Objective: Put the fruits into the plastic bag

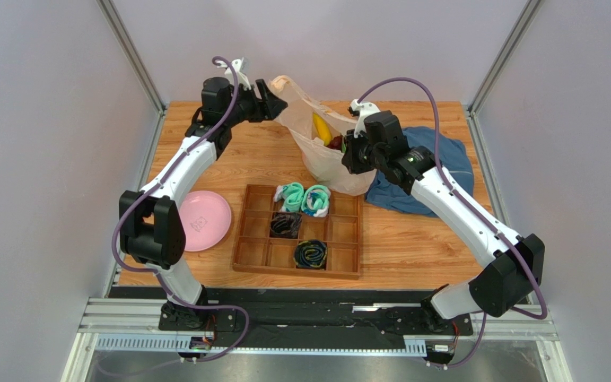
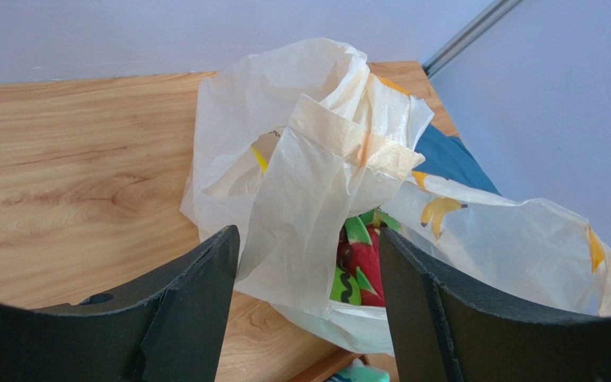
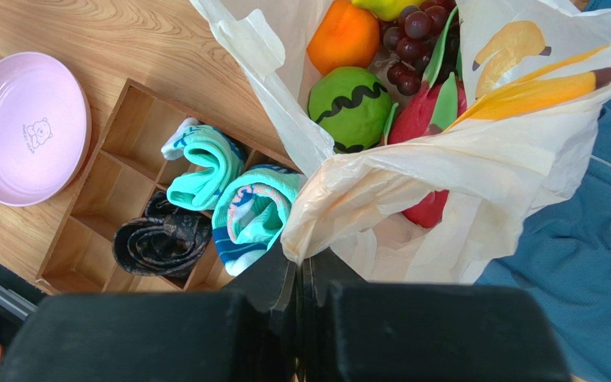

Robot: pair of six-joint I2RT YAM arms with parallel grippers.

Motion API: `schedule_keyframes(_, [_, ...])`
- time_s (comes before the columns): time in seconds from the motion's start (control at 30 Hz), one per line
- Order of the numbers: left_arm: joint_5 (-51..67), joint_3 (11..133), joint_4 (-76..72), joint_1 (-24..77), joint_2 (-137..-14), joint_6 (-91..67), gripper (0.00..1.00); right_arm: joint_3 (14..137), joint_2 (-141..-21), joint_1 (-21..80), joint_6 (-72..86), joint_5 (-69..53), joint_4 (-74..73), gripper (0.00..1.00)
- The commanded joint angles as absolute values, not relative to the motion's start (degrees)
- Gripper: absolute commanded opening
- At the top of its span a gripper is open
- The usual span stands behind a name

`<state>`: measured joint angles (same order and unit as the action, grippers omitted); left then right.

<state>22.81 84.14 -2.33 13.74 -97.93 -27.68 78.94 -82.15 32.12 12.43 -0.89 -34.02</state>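
Wood-grain tabletop (image 1: 205, 151) is reached across by both bent arms. By its right edge, the crinkled translucent plastic bag (image 1: 340, 163) is pinched by the right gripper (image 3: 299, 278); its handle hangs inside the wide-parted left gripper (image 2: 305, 255). Glossy fruits (image 3: 352, 103) are contained inside.

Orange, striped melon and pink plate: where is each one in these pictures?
orange (image 3: 344, 36): right wrist view, middle of its peel.
striped melon (image 3: 352, 103): right wrist view, green skin above the dark stripe.
pink plate (image 3: 6, 103): right wrist view, bare inner floor.
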Motion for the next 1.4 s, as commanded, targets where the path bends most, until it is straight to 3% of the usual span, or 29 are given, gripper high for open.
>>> schedule_keyframes(0.0, [24.00, 85.34, -5.02, 13.71, -98.35, -27.95, 0.71, 81.21, -81.83, 32.34, 12.22, -0.35, -33.31, 0.05])
schedule_keyframes(0.07, [22.94, 86.57, -3.70, 13.71, -99.31, -27.34, 0.66, 81.12, -81.83, 32.26, 12.22, -0.26, -33.31, 0.05])
schedule_keyframes(0.17, [22.15, 88.15, -1.76, 13.71, -100.72, -26.98, 0.45, 81.21, -81.83, 32.26, 11.87, 2.00, -33.40, 0.05])
schedule_keyframes(0.2, [21.89, 88.42, -1.15, 13.71, -101.16, -26.90, 0.30, 81.56, -81.74, 32.34, 11.69, 2.89, -33.66, 0.04])
schedule_keyframes(0.27, [21.36, 89.56, -0.79, 13.71, -101.78, -27.07, 0.17, 82.70, -82.26, 32.26, 10.03, 6.14, -33.92, 0.03])
schedule_keyframes(0.3, [20.40, 90.00, -0.97, 13.71, -101.86, -27.33, 0.03, 85.14, -83.05, 31.91, 9.15, 7.37, -34.19, 0.02])
schedule_keyframes(0.33, [19.87, 91.39, -1.23, 13.71, -101.78, -27.68, 0.00, 86.73, -83.58, 31.56, 8.44, 9.82, -34.36, 0.02])
schedule_keyframes(0.67, [12.05, 99.57, -6.86, 13.71, -91.68, -30.50, 0.00, 115.20, -92.54, 30.32, 1.67, 13.54, -34.99, 0.00])
schedule_keyframes(0.83, [13.18, 101.26, -3.70, 13.01, -90.88, -27.77, 0.00, 114.61, -94.65, 30.23, 0.26, 12.92, -28.22, 0.00])
schedule_keyframes(1.07, [14.31, 89.74, -3.62, 8.53, -85.69, -27.34, 0.00, 109.95, -100.10, 30.15, -3.69, 10.37, -21.89, 0.00])
schedule_keyframes(1.37, [13.00, 78.74, -2.90, 6.86, -81.04, -24.61, 0.00, 117.86, -107.49, 30.15, -2.29, 7.64, -25.40, 0.00])
